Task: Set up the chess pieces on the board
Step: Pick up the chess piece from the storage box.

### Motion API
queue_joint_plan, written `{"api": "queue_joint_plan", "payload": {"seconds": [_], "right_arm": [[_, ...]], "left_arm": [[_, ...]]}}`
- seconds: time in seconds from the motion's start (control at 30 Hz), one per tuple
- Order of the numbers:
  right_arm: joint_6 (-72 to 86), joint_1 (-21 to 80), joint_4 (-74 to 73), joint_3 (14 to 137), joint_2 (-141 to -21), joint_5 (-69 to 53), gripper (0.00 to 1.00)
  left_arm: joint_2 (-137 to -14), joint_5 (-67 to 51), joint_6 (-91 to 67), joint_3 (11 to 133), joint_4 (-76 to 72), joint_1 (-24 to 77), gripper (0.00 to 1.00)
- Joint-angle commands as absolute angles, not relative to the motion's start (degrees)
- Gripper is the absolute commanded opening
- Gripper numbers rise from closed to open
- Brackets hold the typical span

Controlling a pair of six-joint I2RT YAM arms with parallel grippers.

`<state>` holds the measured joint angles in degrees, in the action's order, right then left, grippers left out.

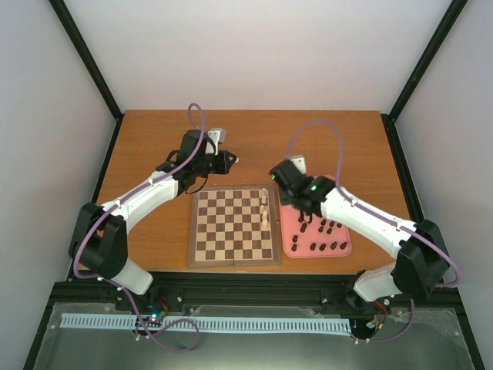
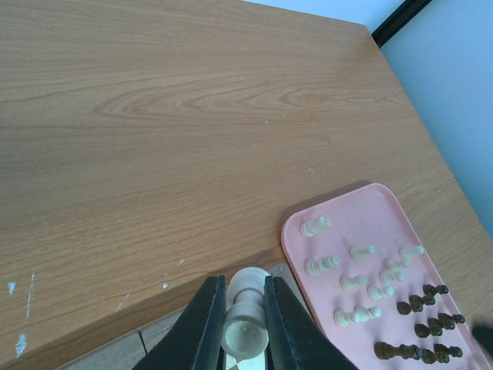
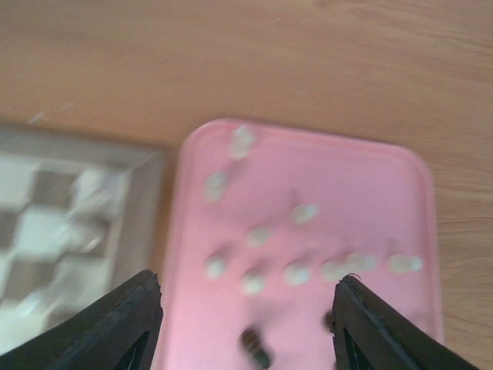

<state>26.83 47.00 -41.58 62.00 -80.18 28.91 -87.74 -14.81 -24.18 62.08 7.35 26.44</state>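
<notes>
The board (image 1: 231,231) lies mid-table with a few cream chess pieces (image 1: 265,210) standing on its right side. My left gripper (image 1: 229,160) hovers just beyond the board's far edge. In the left wrist view the left gripper (image 2: 243,282) is shut on a cream piece (image 2: 246,314) above the board's corner. My right gripper (image 1: 280,179) hangs over the far left end of the pink tray (image 1: 343,248). In its blurred wrist view the right gripper (image 3: 246,301) is open over cream pieces (image 3: 258,235) lying on the tray, with nothing between its fingers (image 3: 127,324).
The pink tray (image 2: 362,208) to the right of the board holds several loose cream pieces (image 2: 323,264) and dark pieces (image 2: 431,324). Dark pieces (image 1: 327,229) show beside the right arm. The board's edge (image 3: 131,216) lies left of the tray. Black frame posts ring the table.
</notes>
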Motion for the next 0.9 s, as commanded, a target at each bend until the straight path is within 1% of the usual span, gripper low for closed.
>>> {"api": "queue_joint_plan", "payload": {"seconds": [0.0,0.13,0.3,0.4,0.57,0.77,0.87], "right_arm": [[21.48,36.66,-34.9,64.42,-83.75,28.54,0.6],[18.73,30.74,-29.51,67.18,-90.23,23.4,0.54],[16.79,29.36,-27.31,71.86,-97.5,17.88,0.45],[16.35,29.36,-26.9,72.76,-99.75,13.97,0.44],[16.52,29.31,-26.9,72.24,-102.35,14.11,0.44],[17.27,29.36,-25.82,70.7,-104.5,12.35,0.39],[17.65,29.35,-25.49,70.19,-105.02,10.76,0.35]], "left_arm": [[-86.93,-15.46,-23.64,63.48,6.33,26.54,0.01],[-86.52,-15.38,-23.65,63.37,6.42,26.54,0.01],[-86.81,-14.74,-23.39,63.62,6.88,26.54,0.01],[-86.94,-14.21,-23.23,63.79,7.24,26.54,0.01],[-87.71,-13.96,-23.2,63.96,7.3,26.54,0.01],[-89.09,-14.59,-23.44,64.25,6.95,26.54,0.01],[-89.38,-14.56,-23.38,64.31,6.95,26.54,0.01]]}}
